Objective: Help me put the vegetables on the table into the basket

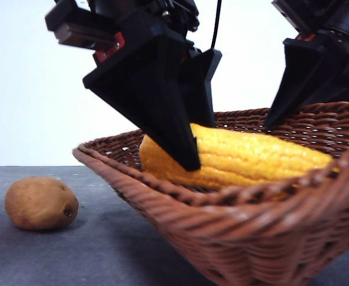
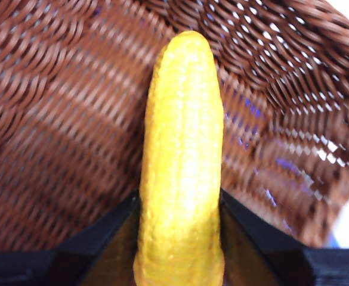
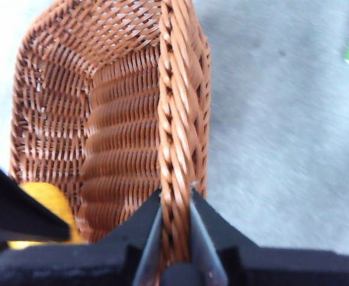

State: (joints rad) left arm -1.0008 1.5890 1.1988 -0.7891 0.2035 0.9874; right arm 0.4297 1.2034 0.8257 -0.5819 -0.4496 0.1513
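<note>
The basket (image 1: 263, 226) is woven brown wicker, its strands rounded and faintly glossy, with a thicker braided rim; light shows through gaps in the weave. That rim runs between the jaws of the right gripper (image 3: 175, 205), which look like matt black hard plastic with flat, smooth faces. The corn cob (image 1: 246, 158) between the jaws of the left gripper (image 2: 180, 208) is bright yellow, its surface bumpy with rows of small kernels and a slight sheen. The potato (image 1: 41, 203), well off to the side of the left gripper, has dull, matt brown skin with small pits. The table (image 1: 73, 256) beneath is matt grey and finely speckled.
</note>
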